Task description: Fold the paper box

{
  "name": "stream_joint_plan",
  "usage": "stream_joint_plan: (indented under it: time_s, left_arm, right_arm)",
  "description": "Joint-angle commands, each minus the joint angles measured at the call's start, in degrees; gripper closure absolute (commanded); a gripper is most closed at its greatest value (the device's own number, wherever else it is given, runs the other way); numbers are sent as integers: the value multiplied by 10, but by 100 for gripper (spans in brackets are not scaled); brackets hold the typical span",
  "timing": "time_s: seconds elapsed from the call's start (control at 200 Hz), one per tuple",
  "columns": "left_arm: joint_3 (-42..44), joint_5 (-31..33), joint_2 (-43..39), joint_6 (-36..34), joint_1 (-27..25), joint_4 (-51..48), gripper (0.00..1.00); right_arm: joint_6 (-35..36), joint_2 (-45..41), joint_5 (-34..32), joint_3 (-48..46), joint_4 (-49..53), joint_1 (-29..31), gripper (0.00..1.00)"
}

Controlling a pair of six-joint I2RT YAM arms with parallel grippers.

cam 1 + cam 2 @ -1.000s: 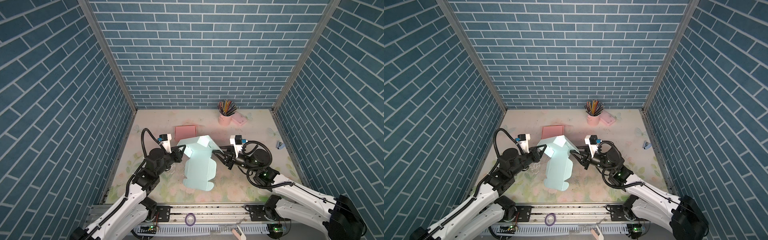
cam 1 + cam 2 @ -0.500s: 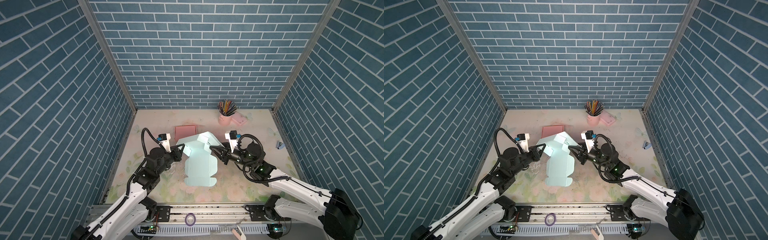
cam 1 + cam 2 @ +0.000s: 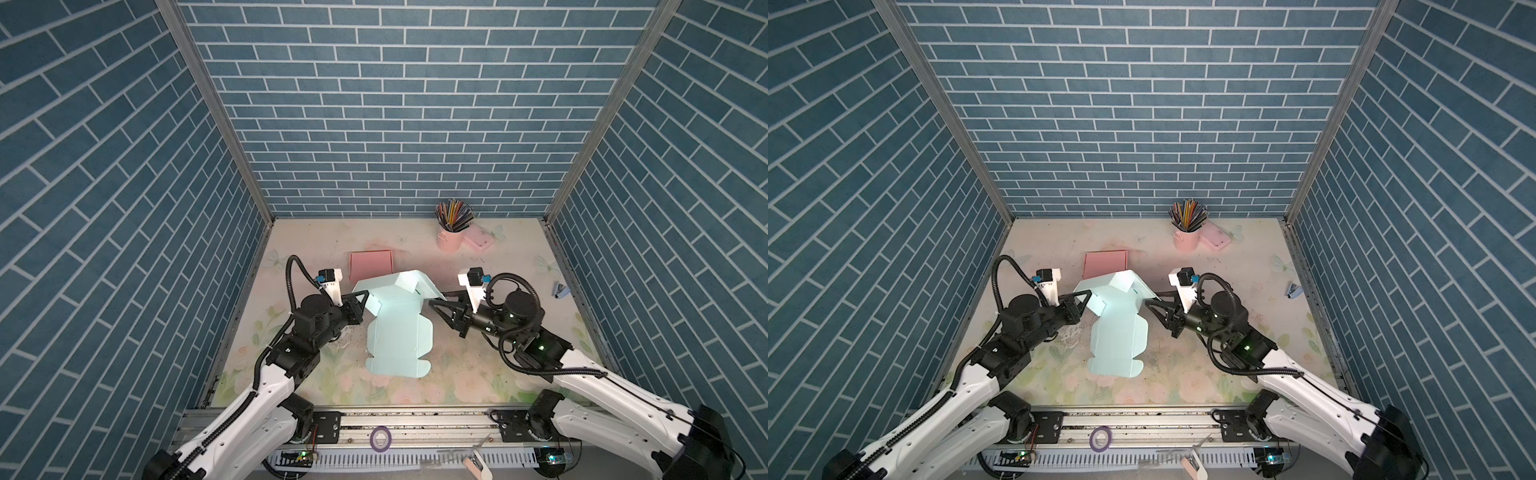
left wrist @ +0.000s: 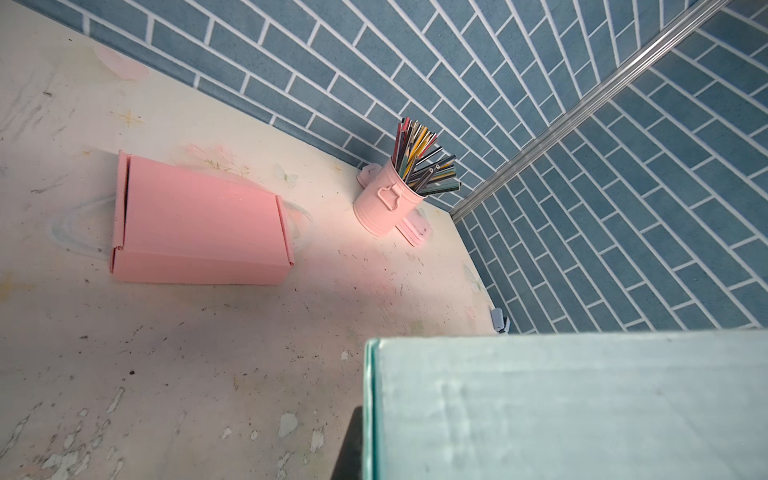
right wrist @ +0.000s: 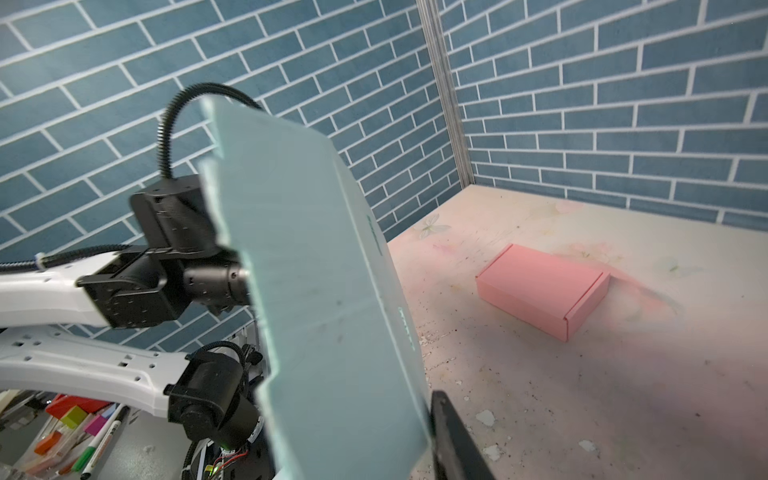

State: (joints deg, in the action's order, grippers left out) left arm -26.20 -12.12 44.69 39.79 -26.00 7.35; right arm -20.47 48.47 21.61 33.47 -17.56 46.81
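Note:
The light teal paper box [image 3: 399, 332] [image 3: 1119, 336] is held up partly unfolded above the table, its front panel flat and its back part raised. My left gripper [image 3: 365, 301] [image 3: 1088, 301] is shut on the box's raised left edge. In the left wrist view the teal sheet [image 4: 561, 407] fills the lower corner, with one dark finger [image 4: 353, 440] pressed against its edge. My right gripper [image 3: 432, 300] [image 3: 1146, 302] sits at the raised flap's right corner. In the right wrist view the panel [image 5: 324, 291] rests against one finger [image 5: 453, 440] and hides the other.
A folded pink box [image 3: 370, 266] [image 4: 199, 232] [image 5: 540, 286] sits just behind the teal one. A pink cup of pencils [image 3: 451, 232] and a flat pink case [image 3: 478, 239] stand at the back. A small stapler [image 3: 559, 289] lies by the right wall.
My right gripper has stayed at the raised flap's right corner. The box's back part is about as wide as before. The left arm has held still.

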Motion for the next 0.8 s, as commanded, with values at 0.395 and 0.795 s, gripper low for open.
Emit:
stream_joint_plan:
  time_s: [0.395,0.795]
  left_arm:
    - [-66,-162,44,-118,71,-81,100]
    - [-86,-158,57,-149,71,-124,100]
  right_arm:
    - [52,-74,-3,29,107,-60,64]
    - [56,59,221,72,45,-54,65]
